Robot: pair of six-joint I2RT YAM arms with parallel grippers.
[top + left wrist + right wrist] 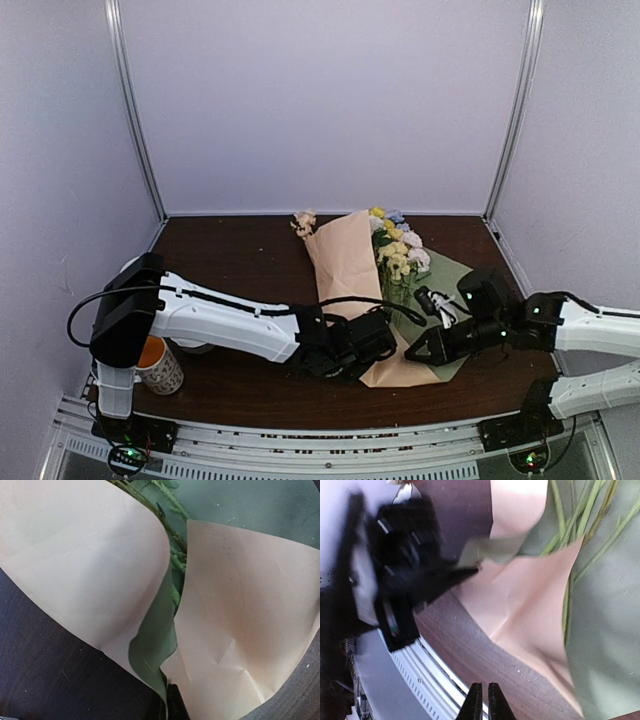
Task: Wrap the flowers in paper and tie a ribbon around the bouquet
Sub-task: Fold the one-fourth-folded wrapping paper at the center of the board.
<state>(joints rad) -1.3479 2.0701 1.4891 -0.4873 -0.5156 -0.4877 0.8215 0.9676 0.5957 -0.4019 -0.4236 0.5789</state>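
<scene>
Left gripper (467,572): jaws pinched shut on a folded flap at the near end of the paper (343,258).
Right gripper (484,702): jaws pressed almost together, nothing between them, just beside the paper's near right edge.
Paper: peach flaps curled over its sage-green side.
Flowers (400,250): stems inside the paper, heads beyond its far end.

Open table (230,255) lies far left; the mug (160,368) blocks near-left, the paper (345,260) fills the centre.
</scene>
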